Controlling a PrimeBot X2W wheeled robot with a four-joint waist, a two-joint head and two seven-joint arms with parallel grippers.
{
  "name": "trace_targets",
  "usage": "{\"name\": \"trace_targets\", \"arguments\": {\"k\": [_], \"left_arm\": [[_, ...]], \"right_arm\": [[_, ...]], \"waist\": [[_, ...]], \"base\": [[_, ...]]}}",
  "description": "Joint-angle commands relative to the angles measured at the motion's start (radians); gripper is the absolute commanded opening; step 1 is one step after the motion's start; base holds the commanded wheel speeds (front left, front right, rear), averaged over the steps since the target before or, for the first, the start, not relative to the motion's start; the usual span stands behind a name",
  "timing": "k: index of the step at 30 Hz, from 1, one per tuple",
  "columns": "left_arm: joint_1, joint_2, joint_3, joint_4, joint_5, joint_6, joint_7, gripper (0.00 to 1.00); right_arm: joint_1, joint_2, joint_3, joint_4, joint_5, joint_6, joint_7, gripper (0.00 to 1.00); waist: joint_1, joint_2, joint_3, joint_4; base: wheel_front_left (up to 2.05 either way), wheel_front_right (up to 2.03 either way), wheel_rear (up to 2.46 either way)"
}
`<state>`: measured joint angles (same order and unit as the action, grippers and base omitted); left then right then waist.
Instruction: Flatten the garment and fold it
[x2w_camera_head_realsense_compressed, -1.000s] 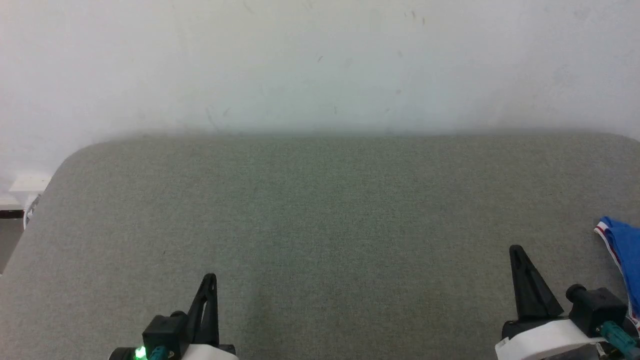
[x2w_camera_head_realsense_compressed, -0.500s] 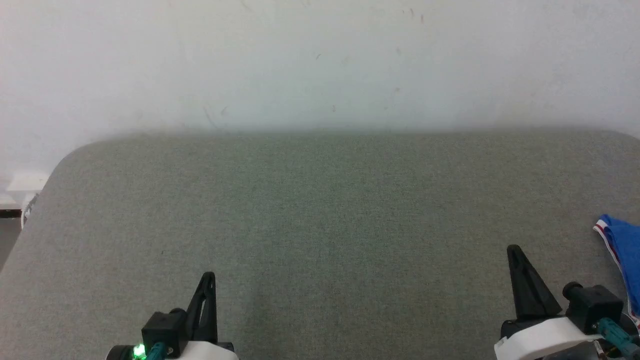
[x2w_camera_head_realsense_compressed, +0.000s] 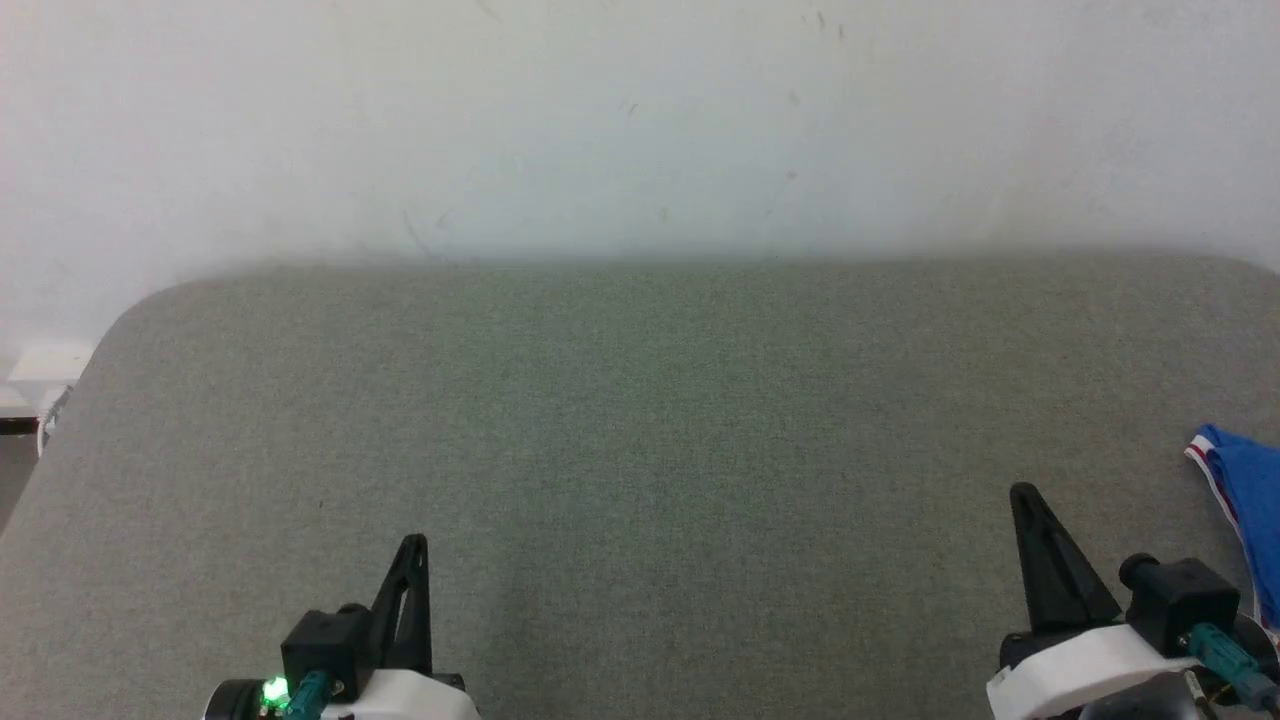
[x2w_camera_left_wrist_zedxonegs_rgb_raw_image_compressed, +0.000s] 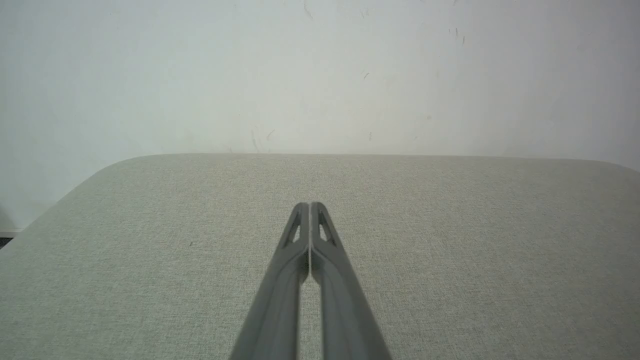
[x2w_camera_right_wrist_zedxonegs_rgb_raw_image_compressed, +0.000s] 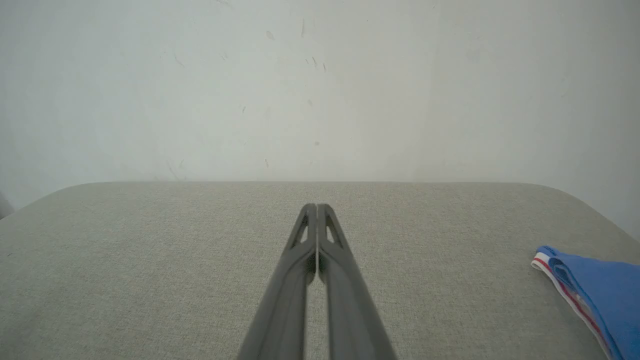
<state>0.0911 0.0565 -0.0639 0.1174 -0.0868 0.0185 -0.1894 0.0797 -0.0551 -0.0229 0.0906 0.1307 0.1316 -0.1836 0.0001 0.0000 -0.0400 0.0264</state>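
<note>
A corner of the royal-blue garment (x2w_camera_head_realsense_compressed: 1250, 500) with red-and-white striped trim lies at the right edge of the grey-green table (x2w_camera_head_realsense_compressed: 640, 420); most of it is cut off by the frame. The right wrist view has it at the lower right, garment (x2w_camera_right_wrist_zedxonegs_rgb_raw_image_compressed: 595, 290). My right gripper (x2w_camera_head_realsense_compressed: 1022, 495) stands shut near the front right, to the left of the garment and apart from it, right gripper (x2w_camera_right_wrist_zedxonegs_rgb_raw_image_compressed: 316, 206). My left gripper (x2w_camera_head_realsense_compressed: 415, 545) is shut at the front left, far from the cloth, left gripper (x2w_camera_left_wrist_zedxonegs_rgb_raw_image_compressed: 310, 205). Nothing is held by either.
A pale scuffed wall (x2w_camera_head_realsense_compressed: 640, 120) rises right behind the table's far edge. The table's far left corner is rounded, with a white box (x2w_camera_head_realsense_compressed: 45, 365) and floor beyond it.
The whole head picture has drifted slightly, so the camera moved a little. Both grippers stay shut and the garment lies where it was.
</note>
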Motion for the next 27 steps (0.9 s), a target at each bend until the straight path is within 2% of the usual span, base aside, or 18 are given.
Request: {"name": "trace_targets", "arguments": {"k": [1,27], "left_arm": [[-0.018,-0.002,0.007,-0.009,0.010,-0.004,0.006,0.00],[-0.039,-0.003,0.024,-0.040,0.033,-0.009,0.059,0.00]], "right_arm": [[-0.017,0.001,0.003,-0.008,-0.010,0.000,0.006,0.00],[-0.035,0.002,0.009,-0.032,-0.045,0.000,0.058,0.00]], "waist": [[0.0000,0.0000,0.001,0.000],[-0.0001,0.0000,0.012,-0.008]], "base": [[0.00,0.00,0.00],[0.00,0.00,0.00]]}}
